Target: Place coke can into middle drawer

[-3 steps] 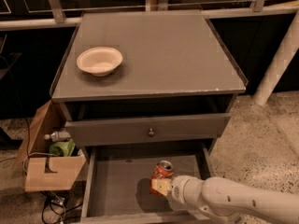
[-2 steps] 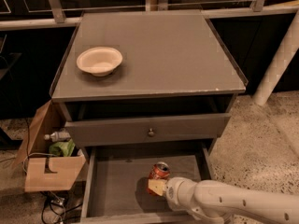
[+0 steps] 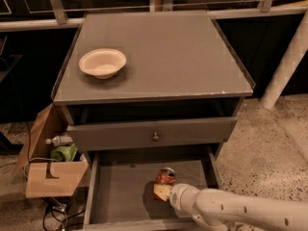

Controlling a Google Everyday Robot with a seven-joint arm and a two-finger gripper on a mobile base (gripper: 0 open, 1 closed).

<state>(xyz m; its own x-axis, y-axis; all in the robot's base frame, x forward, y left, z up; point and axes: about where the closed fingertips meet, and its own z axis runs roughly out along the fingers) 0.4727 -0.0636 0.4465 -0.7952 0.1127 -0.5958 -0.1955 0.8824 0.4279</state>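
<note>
Where pulled well out at the foot of the grey cabinet (image 3: 159,57), holds one thing on the flat floor of the middle drawer (image 3: 120,196): the coke can (image 3: 166,176), upright, right of centre, apart from both side walls. Reaches in from the lower right by a white arm (image 3: 240,211), with the gripper (image 3: 162,190) right against the can's lower front. Cannot tell whether clamped on the can or loose. Just above, an upper drawer (image 3: 120,136) with a brass knob (image 3: 155,136). On top, a cream bowl (image 3: 102,62). Left of the cabinet, a cardboard box (image 3: 48,177) with a bottle (image 3: 57,140) and something green (image 3: 64,153) inside.
</note>
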